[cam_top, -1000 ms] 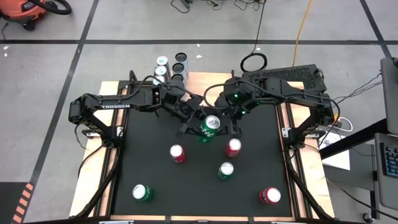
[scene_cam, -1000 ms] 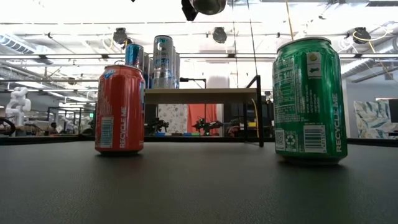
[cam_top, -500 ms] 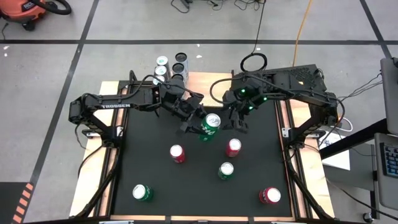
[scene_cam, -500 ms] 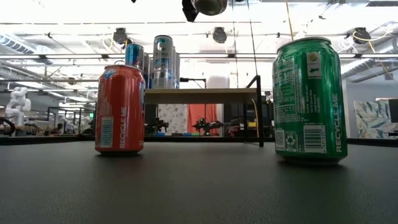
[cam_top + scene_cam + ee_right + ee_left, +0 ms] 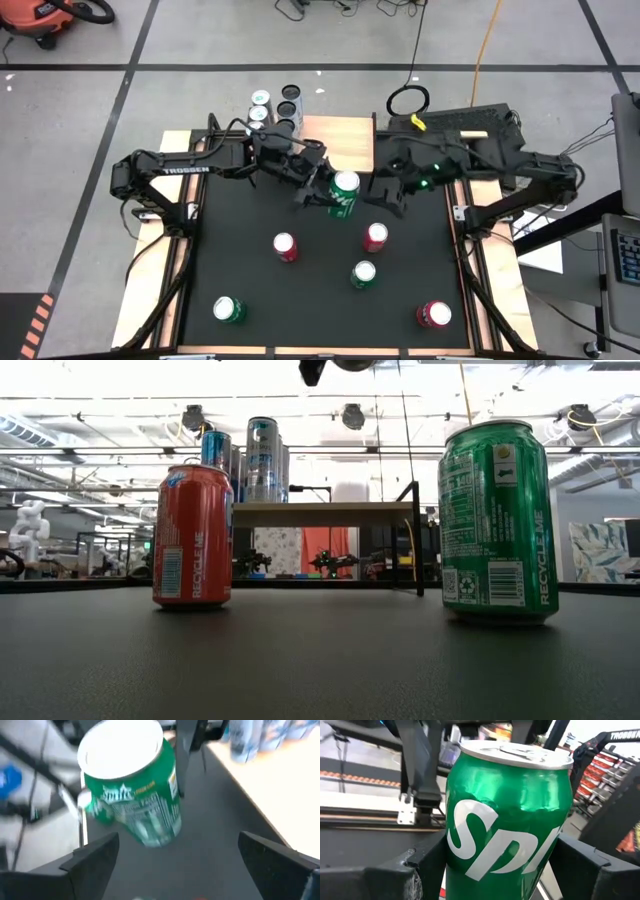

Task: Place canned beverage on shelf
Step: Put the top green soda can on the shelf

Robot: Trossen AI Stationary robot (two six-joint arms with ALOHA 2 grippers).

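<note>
Right gripper [image 5: 385, 195] has withdrawn; green can [image 5: 343, 193] sits between left jaws.

Bright overhead room light; right wrist view motion-blurred.

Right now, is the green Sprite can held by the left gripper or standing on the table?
Held. The left gripper has its fingers on both sides of the green Sprite can; the high view shows it near the shelf.
</note>
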